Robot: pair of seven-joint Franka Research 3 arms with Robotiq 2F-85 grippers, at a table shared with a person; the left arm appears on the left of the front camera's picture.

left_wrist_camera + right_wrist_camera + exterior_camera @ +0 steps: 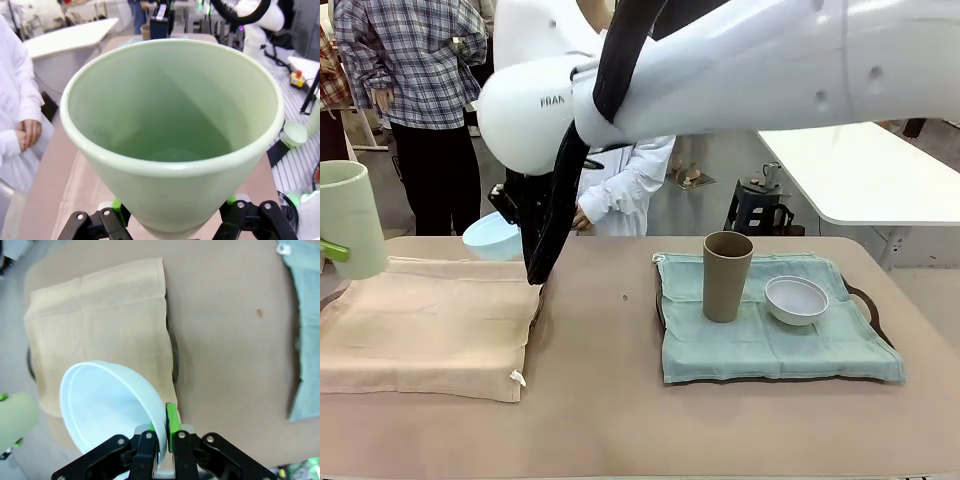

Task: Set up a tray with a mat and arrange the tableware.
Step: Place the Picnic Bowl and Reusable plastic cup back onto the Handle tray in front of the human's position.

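My left gripper (172, 220) is shut on the base of the pale green cup (170, 135), which hangs at the table's far left (350, 220), above the beige mat (430, 325). My right arm reaches across the table, and my right gripper (162, 435) is shut on the rim of the light blue bowl (105, 405). The bowl hangs tilted over the far edge of that mat (492, 238). The beige mat (100, 325) covers a dark tray (173, 347). On the right, a second tray (865, 300) holds a green mat (770, 340), with the tan-brown cup (726, 275) upright and the white bowl (796, 299) beside it.
A person in a white coat (625, 190) stands at the far side behind my right arm, hands near the table edge. Bare brown tabletop (600, 380) lies between the two trays. A white table (870, 170) stands beyond on the right.
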